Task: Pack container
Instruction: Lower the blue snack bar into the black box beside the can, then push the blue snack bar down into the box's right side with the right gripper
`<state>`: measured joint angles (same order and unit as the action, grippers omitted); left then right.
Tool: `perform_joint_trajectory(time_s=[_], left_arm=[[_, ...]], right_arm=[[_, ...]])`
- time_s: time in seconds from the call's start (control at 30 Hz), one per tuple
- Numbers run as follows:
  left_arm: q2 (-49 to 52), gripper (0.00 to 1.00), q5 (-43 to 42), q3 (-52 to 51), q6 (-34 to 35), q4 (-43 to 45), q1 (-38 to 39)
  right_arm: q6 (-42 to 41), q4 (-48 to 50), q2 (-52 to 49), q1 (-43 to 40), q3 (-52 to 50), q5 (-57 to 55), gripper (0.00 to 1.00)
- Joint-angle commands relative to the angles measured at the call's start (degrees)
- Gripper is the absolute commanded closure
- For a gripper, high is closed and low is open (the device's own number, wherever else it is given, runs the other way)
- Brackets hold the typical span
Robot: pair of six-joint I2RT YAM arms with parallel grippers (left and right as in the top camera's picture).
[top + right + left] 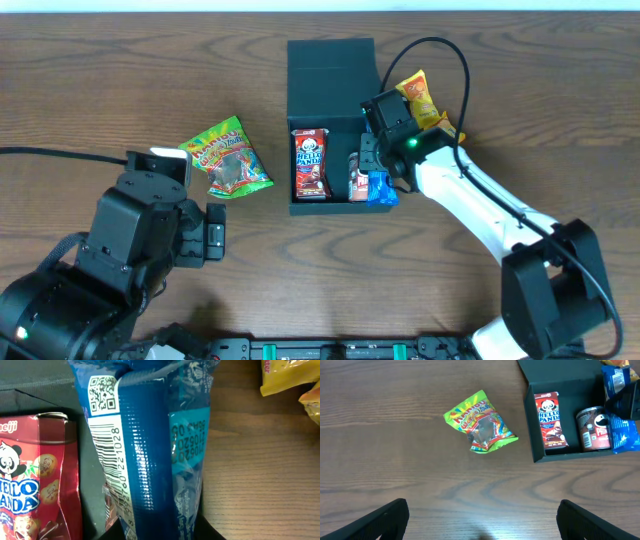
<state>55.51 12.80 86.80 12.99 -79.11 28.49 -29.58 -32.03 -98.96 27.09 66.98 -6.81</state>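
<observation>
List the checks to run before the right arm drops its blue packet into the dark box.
1. Matte dark teal-black square cardboard box open at the top: ok.
2. Right gripper shut on the crinkly blue foil packet: ok.
3. Packet fully over the box: not ok, it straddles the right wall.
4. Bare floor behind the small dark-red Pringles can: ok.
5. Red Hello Panda packet lying flat inside: ok.
6. Left gripper open, away from the box: ok.

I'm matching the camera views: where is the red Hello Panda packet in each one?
Overhead: Hello Panda packet centre, left side of the container.
Left wrist: the packet upper right, same spot.
Right wrist: the packet lower-left edge.
Shared landmark: the blue packet to its right.
</observation>
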Motion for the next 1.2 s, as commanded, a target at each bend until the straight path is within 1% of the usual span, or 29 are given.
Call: perform_joint_trajectory(time_s=[0.0,0.27,0.37,0.43,0.5,0.67,0.83,0.97,1.17], left_arm=[[-0.2,0.05,0.2,0.0,-1.2,-0.2,-0.4],[-0.2,0.05,0.2,0.0,-1.2,-0.2,-0.4],[-0.2,0.05,0.2,0.0,-1.2,-0.2,-0.4],[-0.2,0.05,0.2,0.0,-1.2,-0.2,-0.4],[-0.2,0.05,0.2,0.0,-1.2,-0.2,-0.4],[-0.2,0.05,0.2,0.0,-1.2,-0.2,-0.4],[-0.2,0.05,0.2,0.0,-1.2,-0.2,-0.4],[-0.2,0.05,0.2,0.0,-1.2,-0.2,-0.4],[-0.2,0.05,0.2,0.0,-1.2,-0.2,-0.4]], right_arm=[[-0.9,0.7,-1.5,1.1,0.3,0.2,0.92],[-2.1,5.3,-1.5,3.4,0.3,0.2,0.91],[-1.0,7.0,-1.5,4.1,0.3,-0.9,0.92],[0.8,6.7,-1.4,4.1,0.3,-2.0,0.92],[0.9,5.4,-1.4,4.0,0.3,-2.2,0.93],[0.9,2.9,-1.4,4.0,0.3,-3.9,0.98],[0.9,2.6,-1.4,4.1,0.3,-7.4,0.96],[0.7,2.5,-1.4,4.1,0.3,-9.2,0.94],[0.7,2.4,-1.4,4.1,0.3,-9.7,0.75]])
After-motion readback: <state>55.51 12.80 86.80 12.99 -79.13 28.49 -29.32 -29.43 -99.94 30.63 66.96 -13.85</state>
